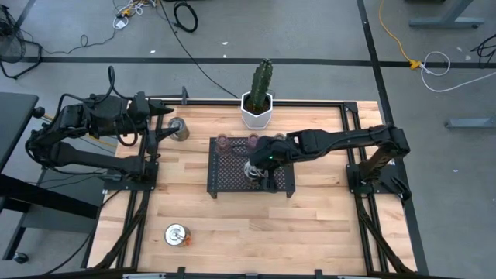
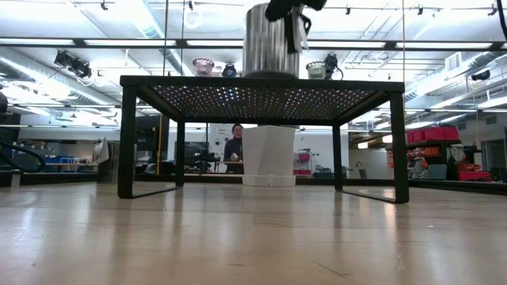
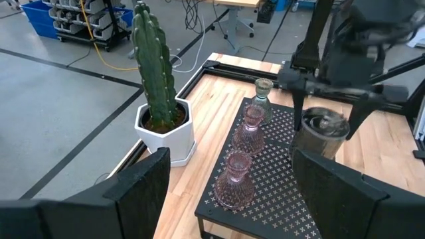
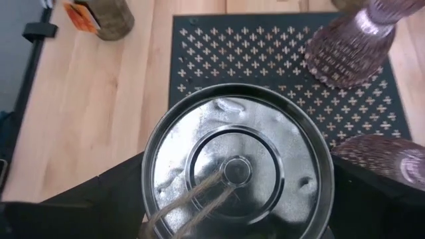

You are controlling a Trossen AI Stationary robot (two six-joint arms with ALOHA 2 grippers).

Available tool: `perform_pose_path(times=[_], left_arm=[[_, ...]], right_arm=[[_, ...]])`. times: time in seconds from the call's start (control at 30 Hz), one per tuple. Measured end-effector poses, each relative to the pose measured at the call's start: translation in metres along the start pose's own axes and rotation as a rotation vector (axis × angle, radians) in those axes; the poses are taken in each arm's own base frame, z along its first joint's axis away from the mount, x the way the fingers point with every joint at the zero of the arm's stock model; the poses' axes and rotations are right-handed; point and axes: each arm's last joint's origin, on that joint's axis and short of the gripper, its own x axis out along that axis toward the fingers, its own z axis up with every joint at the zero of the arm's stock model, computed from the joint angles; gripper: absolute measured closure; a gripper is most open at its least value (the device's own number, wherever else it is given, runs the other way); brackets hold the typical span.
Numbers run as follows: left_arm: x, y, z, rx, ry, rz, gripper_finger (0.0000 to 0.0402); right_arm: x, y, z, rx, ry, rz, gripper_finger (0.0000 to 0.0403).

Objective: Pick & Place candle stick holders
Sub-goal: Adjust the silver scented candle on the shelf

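A shiny silver candle stick holder [image 4: 236,166] stands upright on the black mesh tray [image 1: 225,182], near its middle [image 1: 252,169]. My right gripper [image 4: 236,199] reaches in from the table's right and is open around it. Three tinted glassy holders [image 3: 236,179] [image 3: 252,129] [image 3: 263,93] stand on their bases in a row along the tray's far edge. Two more silver holders sit on the wood, one at the far left [image 1: 180,129] and one at the near left [image 1: 177,234]. My left gripper [image 1: 165,115] waits open at the far left, touching nothing. My right gripper has the silver holder between its two fingers, one on each side of the round wall just below the rim [image 4: 149,179]. The fingers come slanting down from the table's right. The holder stays upright, its base [image 2: 269,74] on the tray's top.
A white hexagonal pot with a cactus [image 1: 257,108] stands just beyond the tray's far edge. The tray is raised on thin legs [image 2: 127,142]. Bare wood lies along the table's near side [image 1: 294,232]. A person [image 2: 234,146] shows far behind the table.
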Motion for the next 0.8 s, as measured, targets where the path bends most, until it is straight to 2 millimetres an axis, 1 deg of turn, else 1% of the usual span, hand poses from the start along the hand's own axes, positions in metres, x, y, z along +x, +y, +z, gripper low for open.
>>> perform_pose_path(times=[0.3,0.47,0.57,0.8], left_arm=[[0.000,0.000,0.000,0.000,0.000,0.000,0.0083],[0.000,0.000,0.000,0.000,-0.001,0.000,0.0083],[0.000,0.000,0.000,0.000,-0.001,0.000,0.0083],[0.000,0.000,0.000,0.000,0.000,0.000,0.0083]], right_arm=[[-0.033,0.004,-0.002,0.043,-0.041,-0.001,0.0038],[-0.048,0.006,-0.007,0.052,-0.038,-0.050,0.0038],[-0.053,0.007,-0.010,0.051,-0.025,-0.076,0.0038],[-0.054,0.010,-0.014,0.069,0.018,-0.074,0.0038]])
